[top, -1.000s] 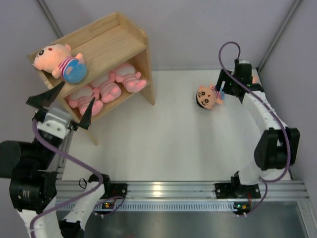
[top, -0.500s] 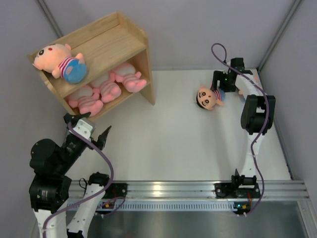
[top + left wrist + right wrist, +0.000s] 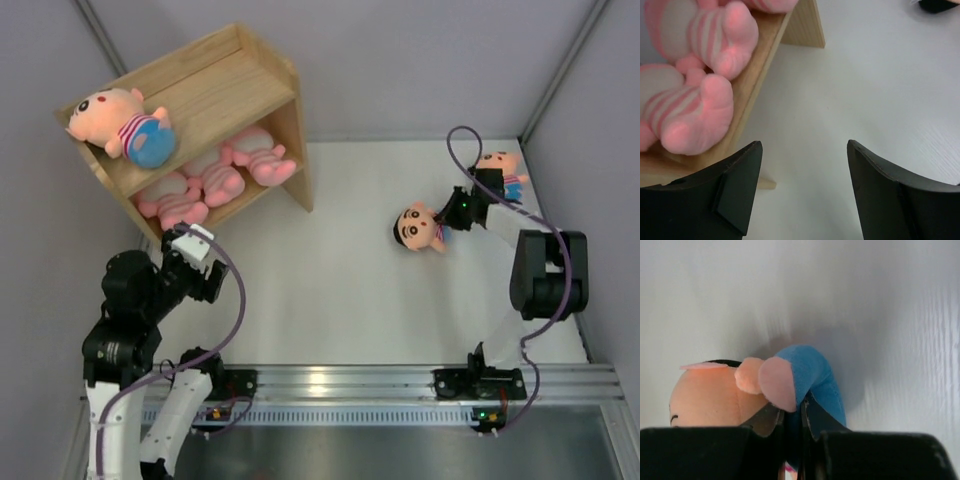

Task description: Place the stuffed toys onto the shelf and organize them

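Top view: the shelf (image 3: 215,80) stands at 10 o'clock on the white surface (image 3: 340,300). The top-tier doll (image 3: 118,125) lies on its upper board, and three pink striped animals (image 3: 215,172) lie side by side on the lower tier. The right hand (image 3: 457,212), at 3 o'clock, is closed on the blue bottom of the gripped doll (image 3: 420,228), whose head points toward 9 o'clock. In the right wrist view both fingers (image 3: 815,420) pinch the blue fabric. A third doll (image 3: 500,165) lies at 2 o'clock, partly behind that arm. The left hand (image 3: 805,150), at 8 o'clock near the shelf's front corner, stands wide open and holds nothing.
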Tool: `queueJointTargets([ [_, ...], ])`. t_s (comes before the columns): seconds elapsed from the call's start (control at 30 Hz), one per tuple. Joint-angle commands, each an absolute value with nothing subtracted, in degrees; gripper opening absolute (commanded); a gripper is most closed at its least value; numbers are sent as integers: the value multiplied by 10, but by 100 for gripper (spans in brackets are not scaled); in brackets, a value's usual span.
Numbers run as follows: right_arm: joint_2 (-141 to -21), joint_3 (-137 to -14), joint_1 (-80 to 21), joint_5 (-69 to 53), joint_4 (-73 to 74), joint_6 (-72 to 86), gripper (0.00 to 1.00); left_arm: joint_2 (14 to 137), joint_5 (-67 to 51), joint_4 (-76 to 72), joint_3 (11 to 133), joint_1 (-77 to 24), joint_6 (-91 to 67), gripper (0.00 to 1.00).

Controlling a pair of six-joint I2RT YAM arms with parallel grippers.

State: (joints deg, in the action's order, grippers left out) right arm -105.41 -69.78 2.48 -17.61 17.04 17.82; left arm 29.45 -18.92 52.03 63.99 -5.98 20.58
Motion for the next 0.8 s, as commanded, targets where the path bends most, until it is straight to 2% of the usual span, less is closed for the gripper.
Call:
queueJointTargets([
  [0.0,-905,-537,31,-151,32,380,0,337,-144,568,621,-56,231,72],
  [0.03,-865,-494,29,-106,-36,420,0,343,-144,570,621,-56,231,71],
  [0.1,-752,-393,10,-57,-74,513,0,364,-163,570,622,-57,241,70],
  [0.13,-719,-373,0,15,-70,537,0,371,-172,570,624,-57,245,70],
  [0.17,-661,-350,-50,52,-53,573,0,391,-183,570,626,-57,253,70],
  [0.27,-590,-344,-160,193,-2,624,0,417,-208,571,626,-60,286,70],
  [0.37,-570,-350,-254,266,32,694,0,460,-210,570,635,-82,303,70],
  [0.43,-571,-356,-304,301,39,741,0,509,-159,569,653,-115,297,71],
  [0.53,-596,-384,-362,358,63,777,0,589,-35,567,695,-246,265,74],
  [0.57,-601,-401,-374,368,72,785,0,605,-33,566,708,-310,265,76],
  [0.63,-615,-411,-398,383,79,810,0,629,-68,555,751,-323,261,83],
  [0.67,-620,-420,-405,384,79,816,0,647,-68,552,764,-339,265,92],
  [0.7,-625,-423,-411,388,78,833,0,656,-65,548,787,-353,268,96],
  [0.77,-642,-437,-431,391,72,841,0,688,-68,544,811,-395,266,98],
])
